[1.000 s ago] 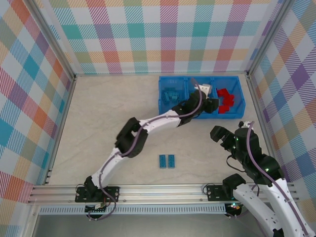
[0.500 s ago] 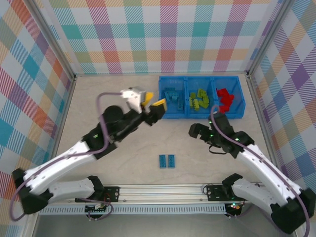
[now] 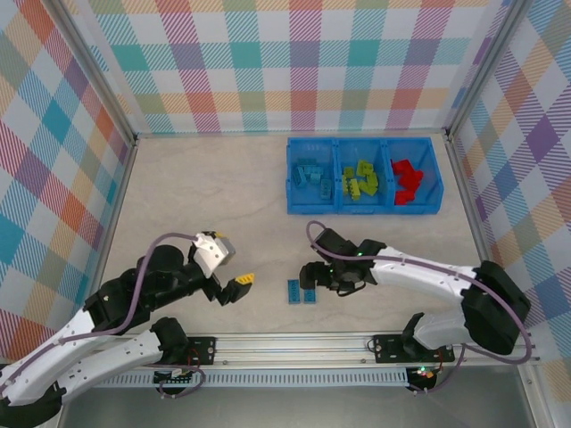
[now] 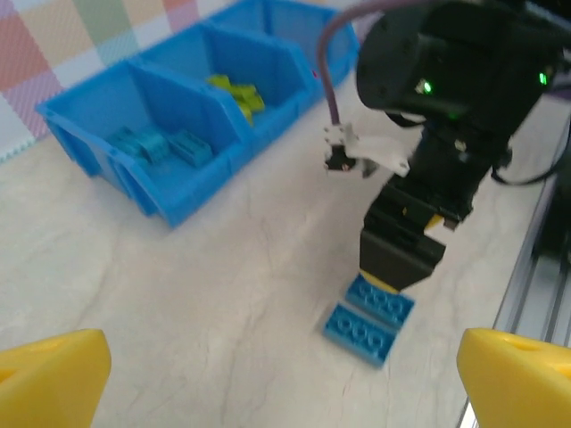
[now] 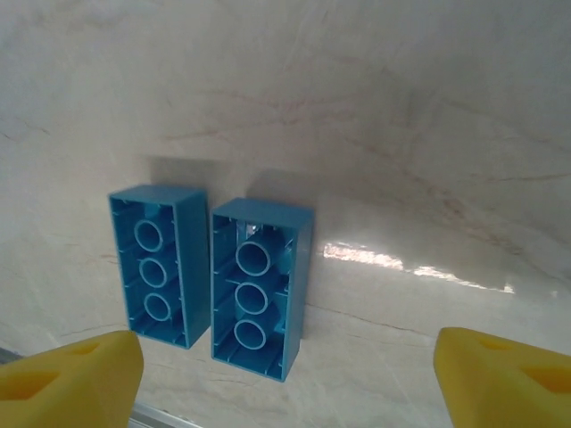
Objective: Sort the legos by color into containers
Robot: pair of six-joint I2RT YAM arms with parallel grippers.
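Nearly done, by the look of it. The blue bin (image 3: 364, 210) sits well beyond both grippers. It has light blue bricks (image 3: 311, 172) in its left compartment, lime green bricks (image 3: 359, 178) in the middle one and red bricks (image 3: 406, 181) in the right one, each colour to itself.

What's left on the table is a pair of light blue oblong bricks (image 5: 259, 290), just beside each other and hollow side up. The right gripper (image 5: 285, 392) hovers straight over them with its fingers spread wide and nothing in them. The pair lies below the gap, nearer its left finger.

The left gripper (image 4: 285, 383) hangs high off to the side, also wide open and empty, with the pair ahead of it. I'd say those two bricks go in the left compartment, and then the sort is finished.
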